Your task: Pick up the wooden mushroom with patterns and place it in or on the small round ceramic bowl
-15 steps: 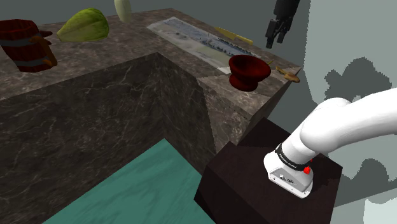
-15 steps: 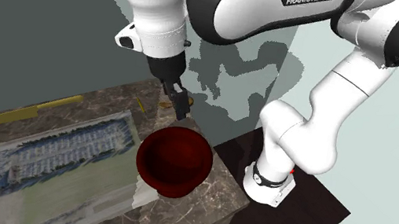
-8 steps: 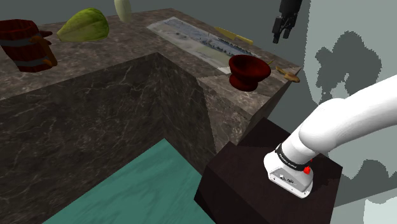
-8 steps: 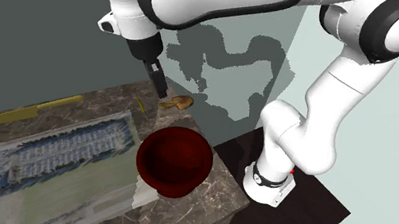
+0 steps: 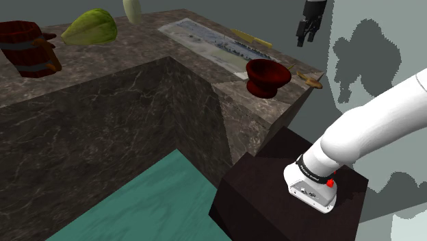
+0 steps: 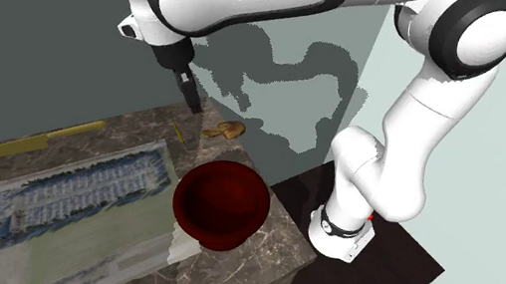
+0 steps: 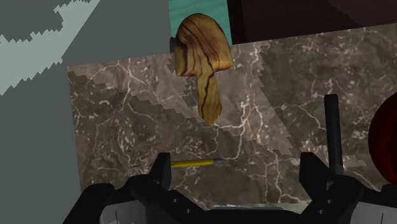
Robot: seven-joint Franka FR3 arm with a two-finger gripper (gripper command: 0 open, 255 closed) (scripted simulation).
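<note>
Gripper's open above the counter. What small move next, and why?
Probably ease the gripper forward until it hangs over the mushroom. Its fingers stand apart, holding nothing, and the mushroom lies on its side near the edge of the counter, ahead of the fingers, not between them.

Your table (image 5: 102, 72) is dark veined stone. A dark red bowl (image 5: 266, 77) stands near its corner. The wooden mushroom (image 5: 311, 80) lies on its side just beyond the bowl, and a printed mat (image 5: 205, 40) lies flat beside the bowl. A brown barrel (image 5: 27, 46) and a green leafy thing (image 5: 91, 27) sit well apart from the bowl.
</note>
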